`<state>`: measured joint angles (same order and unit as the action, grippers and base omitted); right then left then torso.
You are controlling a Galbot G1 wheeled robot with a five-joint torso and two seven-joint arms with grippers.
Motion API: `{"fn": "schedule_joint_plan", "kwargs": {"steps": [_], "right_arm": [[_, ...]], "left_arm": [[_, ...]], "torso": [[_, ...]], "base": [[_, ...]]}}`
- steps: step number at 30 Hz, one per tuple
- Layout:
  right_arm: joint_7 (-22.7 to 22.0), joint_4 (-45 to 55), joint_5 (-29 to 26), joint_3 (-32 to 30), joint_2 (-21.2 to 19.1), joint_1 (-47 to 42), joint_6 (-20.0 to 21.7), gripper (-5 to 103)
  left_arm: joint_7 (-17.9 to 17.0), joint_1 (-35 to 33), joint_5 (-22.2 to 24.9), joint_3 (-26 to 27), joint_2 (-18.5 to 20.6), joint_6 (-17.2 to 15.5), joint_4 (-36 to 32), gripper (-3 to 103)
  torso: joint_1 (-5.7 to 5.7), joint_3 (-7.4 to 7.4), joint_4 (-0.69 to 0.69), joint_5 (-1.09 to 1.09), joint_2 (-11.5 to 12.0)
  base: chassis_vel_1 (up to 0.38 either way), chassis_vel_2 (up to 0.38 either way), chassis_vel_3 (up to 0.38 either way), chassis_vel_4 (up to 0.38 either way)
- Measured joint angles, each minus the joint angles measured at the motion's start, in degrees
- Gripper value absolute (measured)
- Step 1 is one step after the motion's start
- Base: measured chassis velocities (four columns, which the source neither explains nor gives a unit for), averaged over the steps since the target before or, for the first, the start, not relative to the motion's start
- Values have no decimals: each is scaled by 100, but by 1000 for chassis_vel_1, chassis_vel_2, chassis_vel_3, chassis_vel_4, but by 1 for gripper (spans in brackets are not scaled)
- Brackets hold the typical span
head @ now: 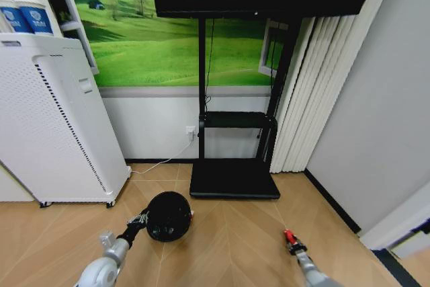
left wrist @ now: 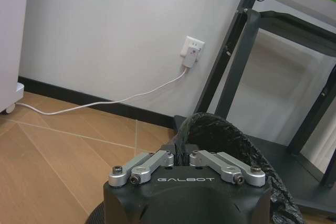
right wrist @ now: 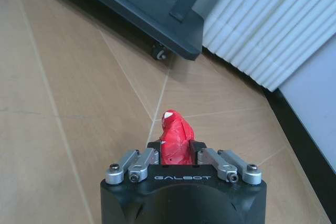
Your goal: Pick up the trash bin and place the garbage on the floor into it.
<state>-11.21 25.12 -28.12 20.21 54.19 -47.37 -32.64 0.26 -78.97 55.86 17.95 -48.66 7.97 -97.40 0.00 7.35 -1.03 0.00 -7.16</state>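
Observation:
The trash bin (head: pixel 168 216), black and round with a black liner bag, is lifted off the wooden floor at the lower left of the head view. My left gripper (head: pixel 141 220) is shut on its near rim; the left wrist view shows the left gripper (left wrist: pixel 181 155) pinching the crinkled liner at the bin's rim (left wrist: pixel 231 139). To the lower right, my right gripper (head: pixel 290 238) is shut on a piece of garbage (right wrist: pixel 175 132), a crumpled red lump with a white tip that sticks up between the fingers above bare floor.
A tall white perforated appliance (head: pixel 54 119) stands at the left. A black TV stand with a flat base (head: pixel 234 179) and a caster (right wrist: pixel 159 53) sits by the back wall, white blinds (head: pixel 302 99) to its right. A white cable runs from a wall socket (left wrist: pixel 190 52).

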Motion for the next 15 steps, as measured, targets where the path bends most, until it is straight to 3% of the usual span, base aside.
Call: {"fn": "schedule_joint_plan", "kwargs": {"steps": [2,4,5,6,11,15], "right_arm": [[-31,547,119,-165,-289,-329,-140,27],[-20,1004,569,-556,-487,-635,-433,27],[-20,1004,569,-556,-487,-635,-433,27],[25,1129,1029,-843,-539,-756,-707,27],[234,1222,1795,-1413,-598,-884,-1287,27],[350,1468,1958,-1578,-729,-931,-1358,27]], "left_arm": [[-39,-84,-30,14,-30,-12,-126,7],[-80,-186,-61,53,-32,-27,-257,7],[-80,-186,-61,53,-32,-27,-257,7],[-108,-246,-64,90,-12,-36,-343,7],[-199,-446,-75,236,71,-71,-630,7],[-250,-708,-137,373,82,-99,-918,7]], "torso": [[0,0,-1,6,1],[0,-1,0,-3,1],[0,-1,0,-3,1],[0,-1,3,-1,1],[0,-1,4,-1,0],[0,-1,3,1,1]], "base": [[0,0,0,0],[0,0,0,0],[0,0,0,0],[0,0,0,0],[0,0,0,0],[0,0,0,0]]}}
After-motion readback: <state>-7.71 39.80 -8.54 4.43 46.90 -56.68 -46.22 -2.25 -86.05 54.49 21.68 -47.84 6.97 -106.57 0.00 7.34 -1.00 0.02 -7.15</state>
